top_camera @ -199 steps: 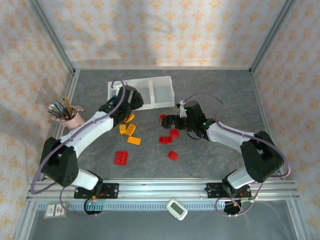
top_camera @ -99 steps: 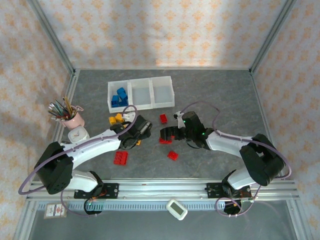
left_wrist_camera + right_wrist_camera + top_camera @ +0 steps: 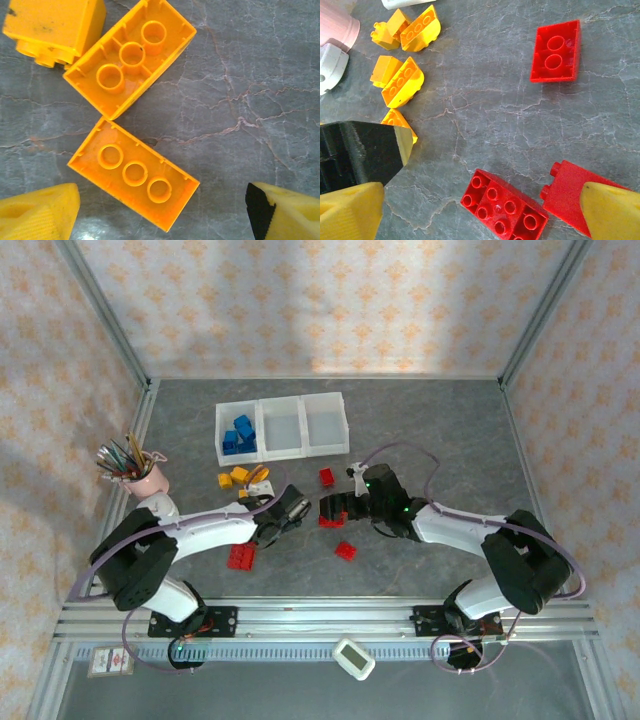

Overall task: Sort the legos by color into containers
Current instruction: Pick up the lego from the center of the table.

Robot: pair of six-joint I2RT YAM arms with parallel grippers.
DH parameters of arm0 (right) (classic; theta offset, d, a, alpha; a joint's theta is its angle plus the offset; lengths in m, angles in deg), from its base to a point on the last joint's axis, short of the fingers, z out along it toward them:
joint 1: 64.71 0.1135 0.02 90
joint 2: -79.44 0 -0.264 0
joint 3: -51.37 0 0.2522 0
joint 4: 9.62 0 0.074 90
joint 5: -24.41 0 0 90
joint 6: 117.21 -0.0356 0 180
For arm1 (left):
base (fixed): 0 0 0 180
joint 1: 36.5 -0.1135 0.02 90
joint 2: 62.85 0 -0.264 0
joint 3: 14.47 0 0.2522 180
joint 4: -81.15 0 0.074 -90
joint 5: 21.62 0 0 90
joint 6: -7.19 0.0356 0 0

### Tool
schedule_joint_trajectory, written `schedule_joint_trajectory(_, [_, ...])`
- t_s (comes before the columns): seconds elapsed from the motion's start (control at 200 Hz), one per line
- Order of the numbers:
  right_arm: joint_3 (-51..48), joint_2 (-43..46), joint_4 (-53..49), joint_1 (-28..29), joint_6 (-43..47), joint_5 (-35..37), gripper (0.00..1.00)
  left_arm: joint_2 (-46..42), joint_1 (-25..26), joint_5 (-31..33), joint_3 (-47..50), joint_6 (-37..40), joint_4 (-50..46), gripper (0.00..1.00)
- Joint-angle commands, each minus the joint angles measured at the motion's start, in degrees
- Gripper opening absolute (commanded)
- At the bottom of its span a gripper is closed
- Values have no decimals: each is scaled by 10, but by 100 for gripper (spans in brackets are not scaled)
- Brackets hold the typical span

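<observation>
**Orange and red bricks lie crowded, and the two arms are close**

Top external: the containers stand at the far side of the table. Blue legos fill the left bin, and the other two bins look bare. The left end effector and right end effector hang low and near each other mid-table, among loose orange bricks and red bricks. If both descend at once, I judge the arms could knock together.

Left wrist: its jaws stand wide and hold nothing. A long orange brick, underside up, lies just ahead of the fingertips, touching a second orange brick. It sits diagonal to the jaws, so closing could twist it or shove its neighbour. That angle cannot be read from above.

Right wrist: jaws fully apart, empty. A studs-up red brick lies between the fingertips. A second red brick sits just beside it, under the right finger, so the finger may land on it or the jaws may catch both. Overhead, the pair merges into one red patch.
</observation>
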Motion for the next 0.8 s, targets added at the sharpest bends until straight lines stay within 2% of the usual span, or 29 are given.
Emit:
schedule_joint_trajectory(0.0, [-12, 30, 16, 1, 4, 26, 100, 14, -4, 17, 16, -13, 35, 87])
schedule_joint_trajectory(0.36, [-3, 35, 5, 1, -1, 36, 100, 63, -23, 20, -6, 0, 73, 76])
schedule_joint_trajectory(0.541, [-11, 41, 15, 1, -3, 36, 100, 66, -23, 66, -10, -23, 49, 68])
schedule_joint_trajectory(0.796, [-4, 38, 8, 1, -4, 37, 100, 58, -26, 54, 3, 0, 75, 55])
